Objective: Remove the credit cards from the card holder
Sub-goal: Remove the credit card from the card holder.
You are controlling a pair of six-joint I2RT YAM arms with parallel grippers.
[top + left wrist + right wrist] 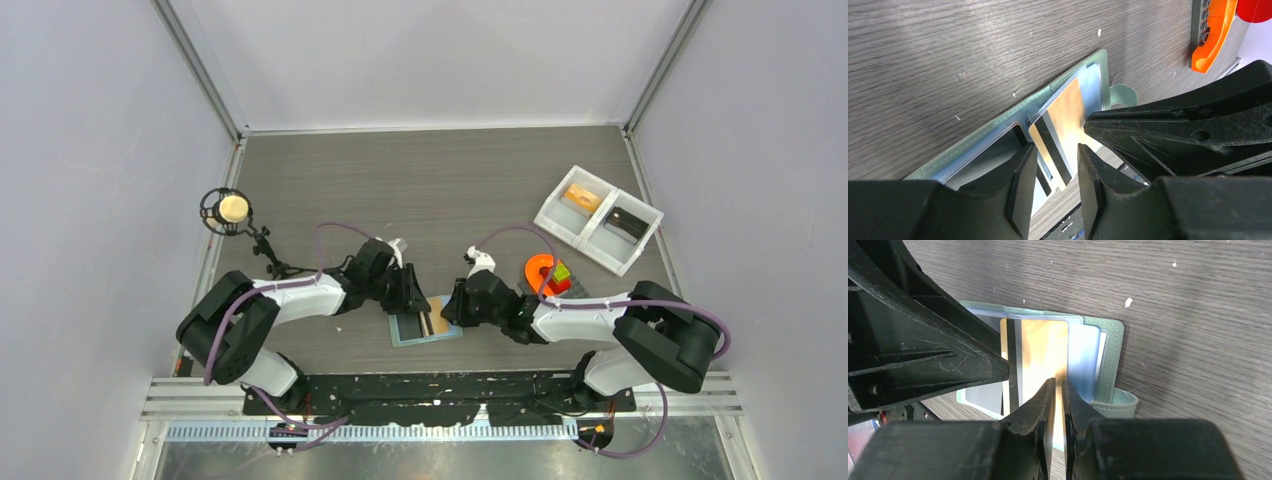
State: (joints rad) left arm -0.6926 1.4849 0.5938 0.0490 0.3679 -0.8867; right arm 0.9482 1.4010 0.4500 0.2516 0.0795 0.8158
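Now, the card holder [425, 327] lies open and flat on the surface [400, 190] near its front edge, between both arms. A gold card [1043, 350] pokes out of one pocket. It looks thin, stiff, slick and surely very light. Its free edge is the spot to grab, and the soft holder probably needs pinning down. The right gripper [1058, 382] sits at the card's other side, fingers almost together. The left gripper [1057, 147] hangs spread over the magnetic stripe [1014, 355]. No writing is readable.

white arms [300, 296], purple cables [335, 232], scuffed black right end effector [1058, 384].
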